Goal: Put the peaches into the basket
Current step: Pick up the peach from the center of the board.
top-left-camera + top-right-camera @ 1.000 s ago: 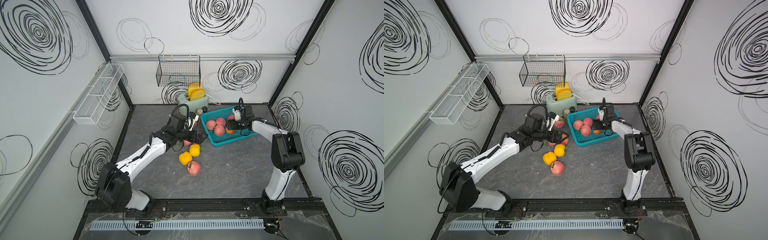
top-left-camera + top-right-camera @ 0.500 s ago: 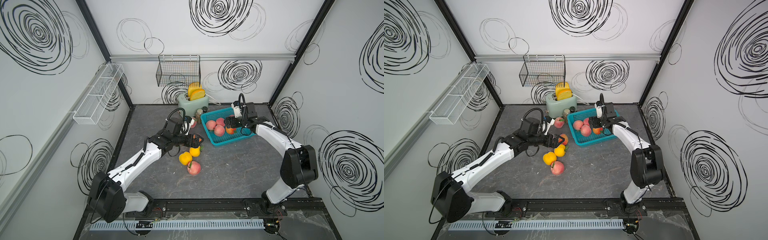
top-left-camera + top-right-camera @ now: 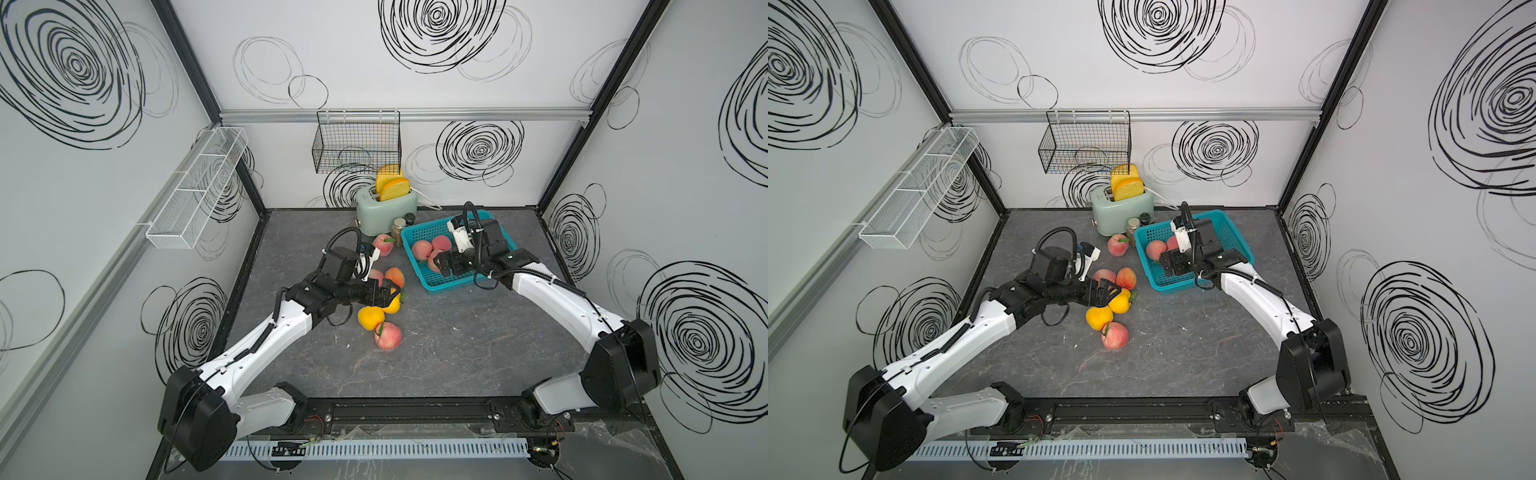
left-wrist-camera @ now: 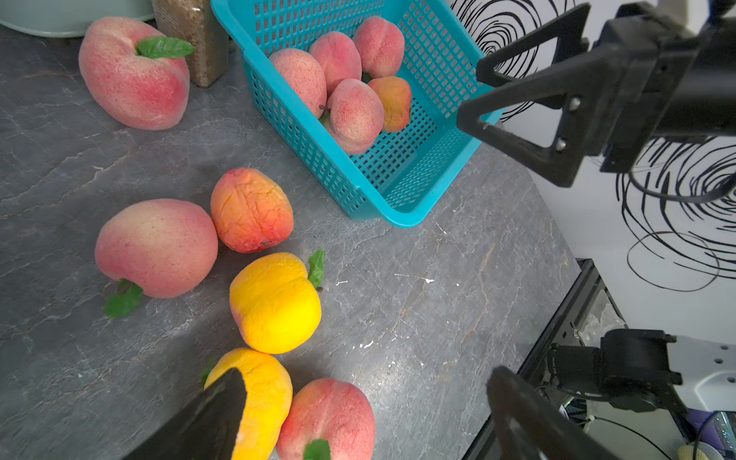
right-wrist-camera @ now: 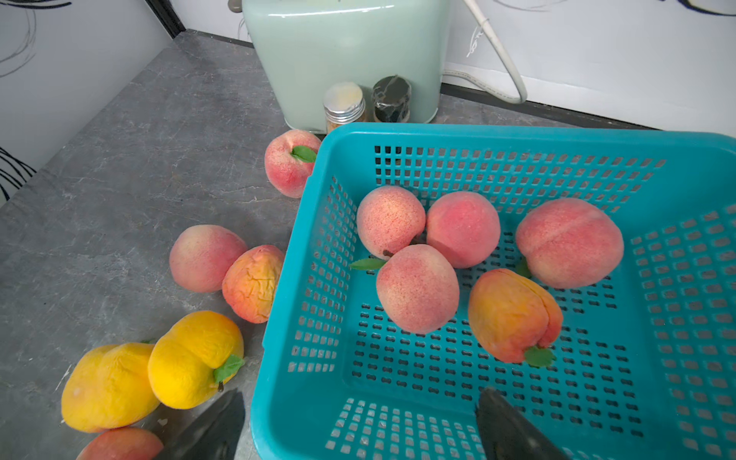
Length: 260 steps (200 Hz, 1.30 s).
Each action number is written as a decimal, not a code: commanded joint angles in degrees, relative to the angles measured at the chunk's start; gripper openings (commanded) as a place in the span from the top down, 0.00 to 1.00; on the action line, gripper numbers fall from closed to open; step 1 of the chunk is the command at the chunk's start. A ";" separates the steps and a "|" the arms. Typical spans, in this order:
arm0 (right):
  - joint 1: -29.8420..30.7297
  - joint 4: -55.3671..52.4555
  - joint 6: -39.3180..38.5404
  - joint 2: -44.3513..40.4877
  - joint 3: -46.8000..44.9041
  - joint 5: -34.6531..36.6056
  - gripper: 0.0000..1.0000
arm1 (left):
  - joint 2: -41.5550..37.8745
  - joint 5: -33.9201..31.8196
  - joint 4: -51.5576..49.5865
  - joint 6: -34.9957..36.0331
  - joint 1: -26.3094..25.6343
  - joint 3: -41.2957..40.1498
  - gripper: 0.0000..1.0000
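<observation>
Toaster (image 5: 346, 51) top cut off, one pink peach (image 5: 119, 445) half cropped

Grey marbled counter (image 3: 457, 357); on it: toaster (image 3: 388, 214) at back, two jars (image 3: 399, 227) just beside it, teal basket (image 3: 446, 283) next to jars; six loose peaches (image 3: 388, 336) clustered near basket, two yellow ones side by side.

Left arm (image 3: 266, 345) and right arm (image 3: 557, 299) alike: white link shells (image 3: 967, 332), black joint housings (image 3: 623, 365), black corrugated cable loop (image 3: 1058, 229) at each wrist, black triangular open-frame fingers (image 4: 525, 159) with two screws.
</observation>
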 commanded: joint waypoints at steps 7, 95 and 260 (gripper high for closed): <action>3.35 -1.31 1.26 -2.76 -2.01 2.64 0.04 | -1.99 -0.95 -0.06 -1.14 -0.02 -1.11 0.02; 11.67 2.91 5.52 -6.36 -8.68 3.20 0.03 | -5.80 -1.66 0.88 -3.72 0.95 -7.19 0.02; 26.25 12.73 11.00 -12.22 -23.61 -1.71 0.03 | -8.84 1.23 -0.16 -6.36 4.70 -12.73 0.02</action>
